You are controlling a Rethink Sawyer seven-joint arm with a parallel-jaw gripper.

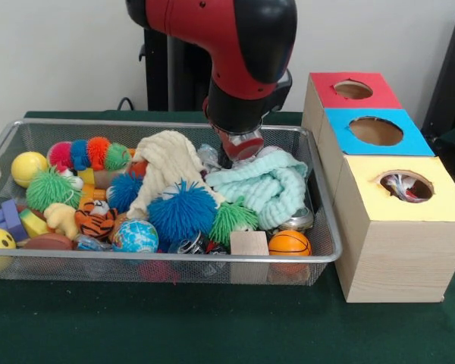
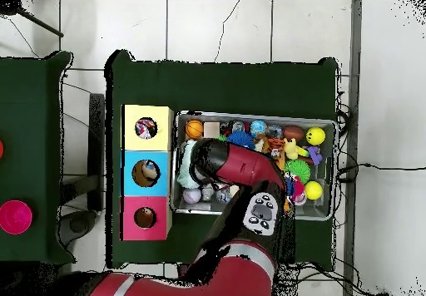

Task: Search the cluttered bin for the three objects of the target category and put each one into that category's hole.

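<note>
Behind the mint cloth (image 1: 264,189) in the wire bin (image 1: 324,250), I see my gripper (image 1: 241,149) buried; whether it is clenched I cannot tell. Overhead, my arm (image 2: 237,166) hides that cloth, near the blue hole (image 2: 146,128); lifting might snag fabric.

A dark green cloth-covered table (image 1: 174,326) is seen carrying a wire mesh bin (image 1: 330,246) beside a three-holed wooden box (image 1: 394,262).
</note>
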